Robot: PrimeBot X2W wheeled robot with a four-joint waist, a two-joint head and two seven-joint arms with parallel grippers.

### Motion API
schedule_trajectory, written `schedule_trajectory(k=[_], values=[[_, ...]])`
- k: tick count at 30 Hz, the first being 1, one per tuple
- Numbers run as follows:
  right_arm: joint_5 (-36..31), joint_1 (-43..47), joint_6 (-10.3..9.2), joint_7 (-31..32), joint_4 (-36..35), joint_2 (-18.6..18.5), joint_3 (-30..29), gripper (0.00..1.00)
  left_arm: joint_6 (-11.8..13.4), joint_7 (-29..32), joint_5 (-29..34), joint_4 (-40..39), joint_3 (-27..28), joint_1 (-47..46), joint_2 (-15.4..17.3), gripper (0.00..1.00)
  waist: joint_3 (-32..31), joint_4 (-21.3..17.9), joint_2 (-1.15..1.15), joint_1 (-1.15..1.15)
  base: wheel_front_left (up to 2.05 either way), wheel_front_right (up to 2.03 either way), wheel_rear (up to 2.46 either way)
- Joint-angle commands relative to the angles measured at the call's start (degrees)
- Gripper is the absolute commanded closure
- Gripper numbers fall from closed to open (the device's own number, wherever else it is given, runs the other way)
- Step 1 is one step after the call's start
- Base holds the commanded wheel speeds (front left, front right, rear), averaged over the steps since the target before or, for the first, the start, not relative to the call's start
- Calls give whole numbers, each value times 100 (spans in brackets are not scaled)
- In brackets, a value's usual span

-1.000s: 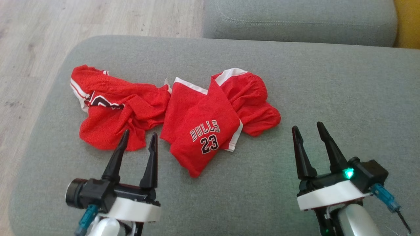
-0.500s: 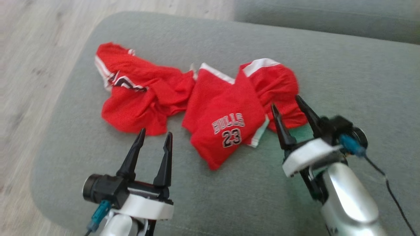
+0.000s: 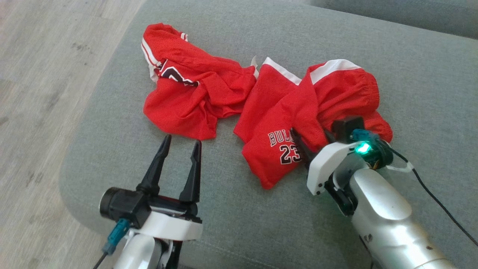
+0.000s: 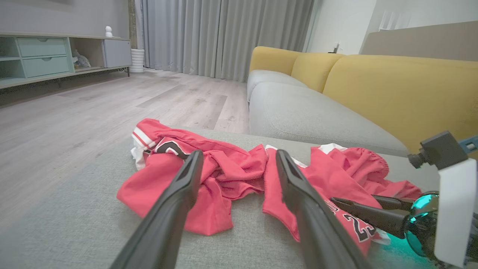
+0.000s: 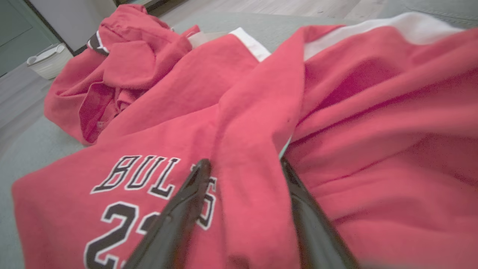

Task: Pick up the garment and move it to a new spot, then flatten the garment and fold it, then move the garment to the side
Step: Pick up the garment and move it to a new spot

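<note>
Jaws on the right gripper (image 5: 244,162) are standing apart astride a raised fold (image 5: 254,130) of the garment (image 3: 283,112), one finger on each side. From these views they are not yet clamping it. Jaws on the left gripper (image 3: 182,139) are standing fully released and holding nothing. That gripper is hovering over the near part of the grey cushion (image 3: 410,93), just short of the cloth.

The garment is lying crumpled across the middle of the cushion.

**Caution**
- You are risking a thin pinch. If the fingers close on the top layer alone, the fold is likely to slide out during the lift.
- You are risking a snag. If the tips go too deep, they may catch the cushion cover together with the cloth.
- You are lifting from one end. The bunched half (image 3: 186,101) is sitting close to the cushion's floor-side edge and may drag over it.

**Orientation**
- The long axis is running across the cushion, from its floor-side edge toward its middle.
- The printed lettering (image 3: 283,147) is facing up, and that corner is pointing toward the cushion's near edge.
- The white-trimmed band (image 3: 332,67) is pointing toward the cushion's far edge.
</note>
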Motion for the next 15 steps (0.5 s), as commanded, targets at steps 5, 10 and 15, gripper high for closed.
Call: schedule_trajectory(k=[5,10,15], values=[[234,-291,-4,-553,-32,53,244,100,-41,-53,117,-109,371,-135,-44,0,-86,-212,0,-1,0,0,0],[288,-271,-4,-1172,-9,53,-122,100,-107,-53,228,-116,541,-40,-60,0,-300,-670,0,-1,0,0,0],[-88,-189,-4,-1320,-187,-103,-914,100,-154,-53,316,-183,694,36,-71,0,-458,-1243,0,-1,0,0,0]])
